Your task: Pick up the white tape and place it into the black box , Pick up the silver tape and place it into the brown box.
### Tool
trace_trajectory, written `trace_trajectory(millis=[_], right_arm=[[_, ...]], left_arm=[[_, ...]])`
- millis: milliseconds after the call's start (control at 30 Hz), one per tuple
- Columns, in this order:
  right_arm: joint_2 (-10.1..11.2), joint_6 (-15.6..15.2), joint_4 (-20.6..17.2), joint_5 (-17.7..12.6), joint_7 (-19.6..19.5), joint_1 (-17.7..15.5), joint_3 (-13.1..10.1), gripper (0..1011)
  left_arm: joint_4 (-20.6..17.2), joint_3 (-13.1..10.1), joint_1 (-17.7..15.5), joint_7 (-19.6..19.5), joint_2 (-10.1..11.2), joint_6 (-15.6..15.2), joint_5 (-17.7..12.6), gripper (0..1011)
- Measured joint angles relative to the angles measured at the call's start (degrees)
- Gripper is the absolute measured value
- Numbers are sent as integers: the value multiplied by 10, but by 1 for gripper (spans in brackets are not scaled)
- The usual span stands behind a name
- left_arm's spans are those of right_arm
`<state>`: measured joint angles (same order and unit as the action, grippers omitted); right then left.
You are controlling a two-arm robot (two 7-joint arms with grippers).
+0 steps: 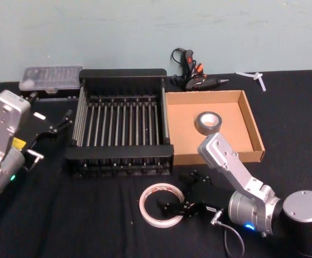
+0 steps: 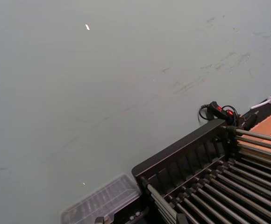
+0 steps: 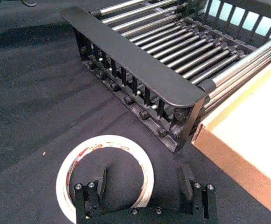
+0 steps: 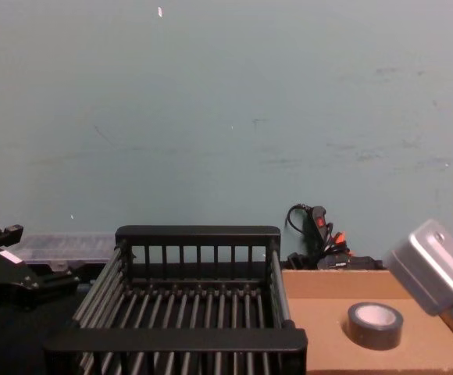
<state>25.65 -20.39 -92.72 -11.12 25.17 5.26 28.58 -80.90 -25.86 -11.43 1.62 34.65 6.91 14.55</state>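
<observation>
The black-clothed tabletop (image 1: 285,102) carries the black box (image 1: 121,154) and, touching its right side, the brown box (image 1: 253,121); the silver tape (image 1: 209,122) already lies flat inside the brown box, so the white tape (image 1: 151,194) is probably the remaining job. It lies flat on the cloth just in front of the black box's near rim. The main risk, as I judge it, is in the grasp: the roll is thin and flat, so if the right claw (image 3: 145,184) closes with too little bite on the ring, the tape could skid across the cloth or tip out during the lift. A second risk is the carry: the near rim of the black box stands just beside the roll, and a low path could knock the tape against it. In the right wrist view the right claw is wide open and holds nothing; one finger (image 3: 101,184) sits over the roll's hole and the other outside the ring, straddling its band. The left claw (image 1: 65,119) hangs idle left of the black box, apparently empty; it is wide open.
</observation>
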Motion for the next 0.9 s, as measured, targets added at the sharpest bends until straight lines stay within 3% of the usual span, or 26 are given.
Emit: trace_trajectory(millis=[900], right_arm=[[-1,-4,4,3,-1,-1,0,1003]], left_arm=[[0,0,0,0,0,0,0,1001]])
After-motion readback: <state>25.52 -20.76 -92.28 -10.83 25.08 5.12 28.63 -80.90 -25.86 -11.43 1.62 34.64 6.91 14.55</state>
